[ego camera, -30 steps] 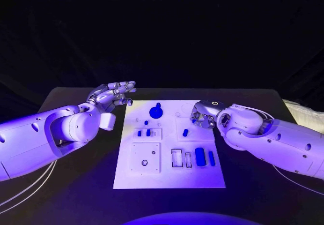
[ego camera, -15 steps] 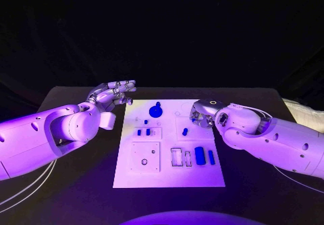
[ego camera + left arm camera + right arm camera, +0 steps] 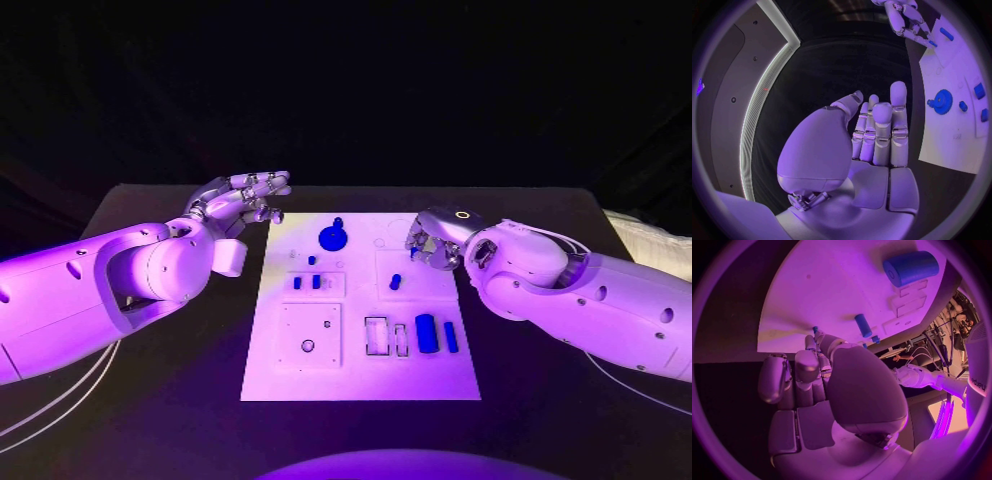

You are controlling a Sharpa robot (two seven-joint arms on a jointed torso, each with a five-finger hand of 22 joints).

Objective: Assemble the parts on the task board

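Observation:
The white task board (image 3: 361, 370) lies mid-table. On it are a blue gear (image 3: 333, 239), short blue pegs (image 3: 307, 283), one blue peg (image 3: 395, 283), a thick blue cylinder (image 3: 426, 333) and a blue bar (image 3: 451, 337). My right hand (image 3: 436, 243) hovers over the board's far right part with its fingers curled, pinching a small blue peg (image 3: 414, 251) at its fingertips. The right wrist view shows that peg's tip (image 3: 815, 330) above the board (image 3: 829, 295), with the cylinder (image 3: 911, 267) beyond. My left hand (image 3: 245, 200) is off the board's far left corner, fingers straight, holding nothing.
A raised square plate with a hole (image 3: 310, 338) and two empty slots (image 3: 387, 338) take up the board's near half. Black table (image 3: 144, 400) surrounds the board. The left wrist view has the gear (image 3: 942, 101) and my right hand (image 3: 904, 20) past my left hand (image 3: 873, 135).
My right hand has lifted slightly and drifted toward the board's far edge, carrying the small blue peg. The left hand has stayed where it was.

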